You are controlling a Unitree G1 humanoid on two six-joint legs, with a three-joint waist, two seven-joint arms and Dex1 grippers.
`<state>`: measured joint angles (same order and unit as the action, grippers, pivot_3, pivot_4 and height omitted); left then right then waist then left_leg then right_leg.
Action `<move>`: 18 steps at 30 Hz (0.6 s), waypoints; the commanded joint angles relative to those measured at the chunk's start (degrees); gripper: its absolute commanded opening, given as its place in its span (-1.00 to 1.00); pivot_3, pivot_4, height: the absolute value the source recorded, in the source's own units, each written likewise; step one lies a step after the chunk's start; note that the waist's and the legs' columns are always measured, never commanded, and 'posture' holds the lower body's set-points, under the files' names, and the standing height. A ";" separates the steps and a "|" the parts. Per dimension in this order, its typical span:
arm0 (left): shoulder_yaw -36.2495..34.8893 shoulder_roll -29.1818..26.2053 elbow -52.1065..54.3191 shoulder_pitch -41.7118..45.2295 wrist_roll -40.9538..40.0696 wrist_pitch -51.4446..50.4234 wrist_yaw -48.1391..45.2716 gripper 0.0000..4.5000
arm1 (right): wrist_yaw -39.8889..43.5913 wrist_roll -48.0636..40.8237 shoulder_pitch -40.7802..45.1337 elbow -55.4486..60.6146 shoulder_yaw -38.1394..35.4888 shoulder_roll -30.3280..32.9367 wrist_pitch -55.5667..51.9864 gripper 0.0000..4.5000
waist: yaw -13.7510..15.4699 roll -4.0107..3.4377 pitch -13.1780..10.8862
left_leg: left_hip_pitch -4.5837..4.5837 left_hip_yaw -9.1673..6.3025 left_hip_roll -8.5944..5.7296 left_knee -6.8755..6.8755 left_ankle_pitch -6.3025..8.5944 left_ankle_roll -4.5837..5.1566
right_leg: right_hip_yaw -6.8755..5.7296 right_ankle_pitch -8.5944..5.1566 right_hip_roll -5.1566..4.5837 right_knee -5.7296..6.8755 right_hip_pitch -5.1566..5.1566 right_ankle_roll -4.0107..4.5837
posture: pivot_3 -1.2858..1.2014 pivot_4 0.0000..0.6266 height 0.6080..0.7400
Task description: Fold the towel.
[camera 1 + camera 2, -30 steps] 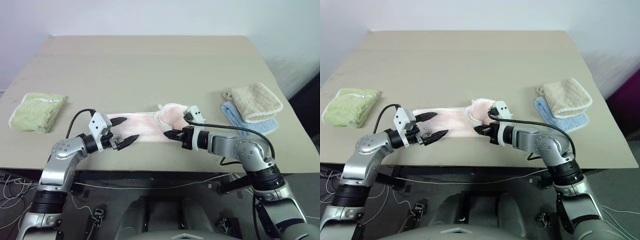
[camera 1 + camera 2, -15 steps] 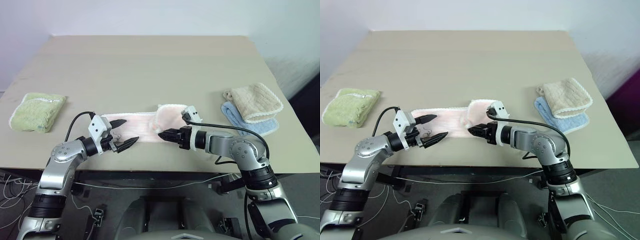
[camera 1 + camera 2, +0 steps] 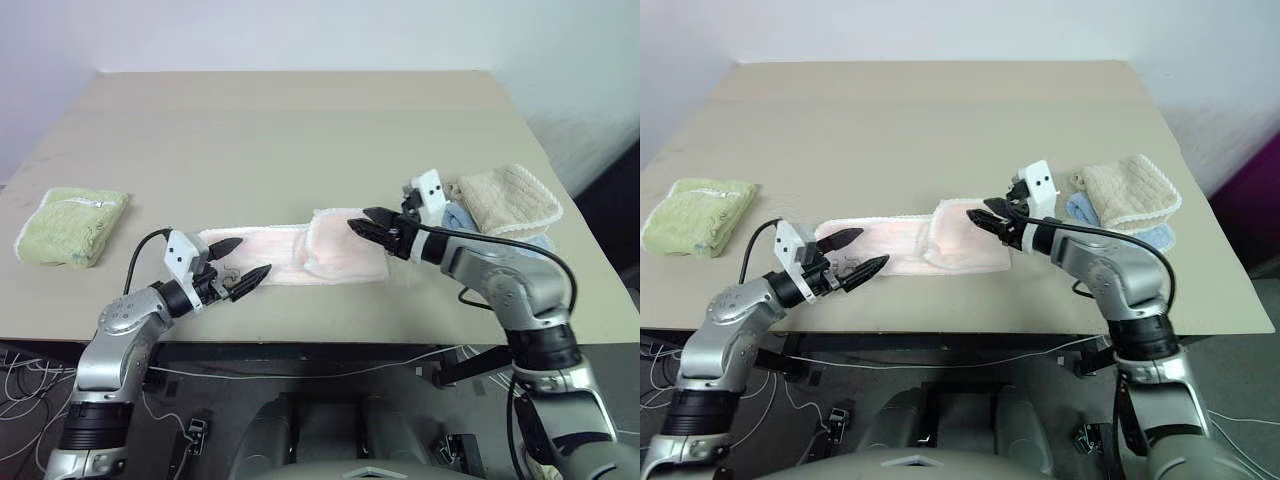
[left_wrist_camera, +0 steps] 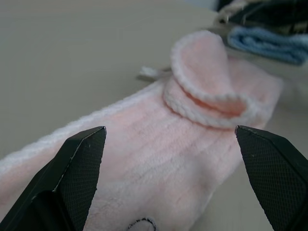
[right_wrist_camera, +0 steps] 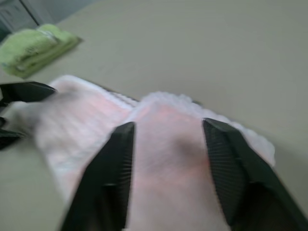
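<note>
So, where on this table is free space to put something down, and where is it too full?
The far half of the table, behind the pink towel, is bare. So is the stretch between the green towel and the pink towel. It is crowded near the right gripper, close to the beige towel stacked on the blue towel.

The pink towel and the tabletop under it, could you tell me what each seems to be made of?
The pink towel: soft plush cloth, likely fleece or terry, judging by its fuzzy nap and looped white edging. The table: smooth matte beige board, possibly laminate; there is no glare or visible grain.
</note>
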<state>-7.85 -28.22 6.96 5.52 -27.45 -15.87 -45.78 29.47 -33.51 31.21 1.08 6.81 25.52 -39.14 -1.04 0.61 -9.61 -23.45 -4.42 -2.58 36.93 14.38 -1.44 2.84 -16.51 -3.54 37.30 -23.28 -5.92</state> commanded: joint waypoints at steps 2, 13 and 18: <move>-2.20 -0.19 3.87 -2.06 -1.68 -0.97 1.48 1.00 | 5.64 7.88 2.78 -8.06 3.45 -2.56 10.52 -0.74 | 0.03 0.00 0.00 | 0.00 0.02 0.00 0.00 0.00 0.00 | 0.00 0.00 0.00 0.00 -0.01 0.00 | 0.03 -0.52 1.00; -5.15 1.63 12.64 -12.27 -4.48 -4.05 6.49 1.00 | 11.87 23.34 1.33 -22.41 10.80 -7.83 27.75 -0.98 | 0.03 0.01 0.01 | 0.03 0.00 -0.01 -0.01 0.00 -0.02 | 0.01 0.00 -0.02 -0.01 0.02 0.01 | 0.03 -0.52 1.00; -8.89 4.64 16.24 -14.73 -9.16 -7.28 12.78 1.00 | 13.22 24.02 1.04 -18.00 8.30 -7.24 30.77 -0.98 | 0.05 0.00 0.02 | 0.07 -0.02 -0.01 -0.04 0.01 -0.03 | 0.01 0.00 -0.02 -0.01 0.05 0.01 | 0.03 -0.52 1.00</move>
<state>-13.97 -24.29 19.41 -8.92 -33.73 -22.19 -35.64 41.32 -9.19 32.45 -19.88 15.70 18.48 -9.14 -0.99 0.61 -9.59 -23.39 -4.43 -2.60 36.89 14.38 -1.47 2.86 -16.51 -3.57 37.28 -23.23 -5.91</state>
